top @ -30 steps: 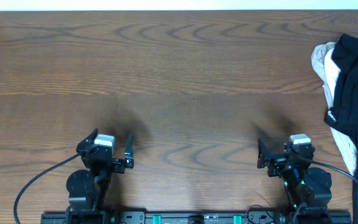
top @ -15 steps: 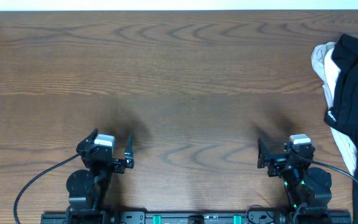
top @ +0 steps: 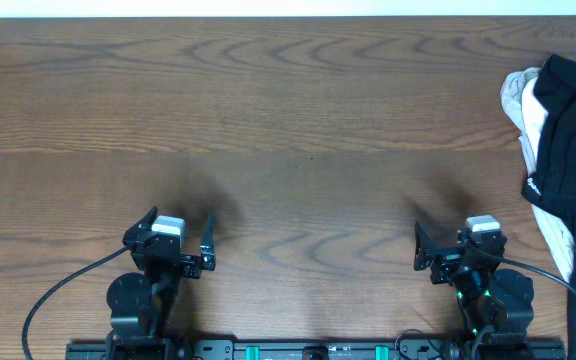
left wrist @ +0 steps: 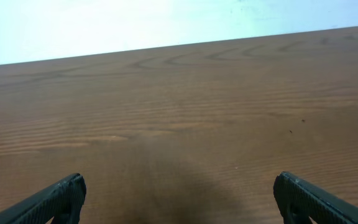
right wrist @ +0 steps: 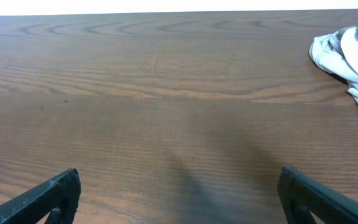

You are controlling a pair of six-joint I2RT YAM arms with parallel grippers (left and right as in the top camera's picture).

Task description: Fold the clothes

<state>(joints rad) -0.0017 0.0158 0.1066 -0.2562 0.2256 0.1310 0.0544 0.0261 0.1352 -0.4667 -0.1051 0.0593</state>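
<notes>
Both arms sit low at the near edge of the wooden table [top: 288,120]. The left gripper [left wrist: 179,193] and right gripper [right wrist: 179,180] have their fingers spread wide, holding nothing. The black shirt [top: 573,140] lies crumpled at the far right edge, draped over a white garment [top: 528,100] and partly out of view, well apart from both grippers. No fold has begun. A pinch into that heap could catch both layers and drag the white garment along, or a sideways pull could tip the bundle off the edge
</notes>
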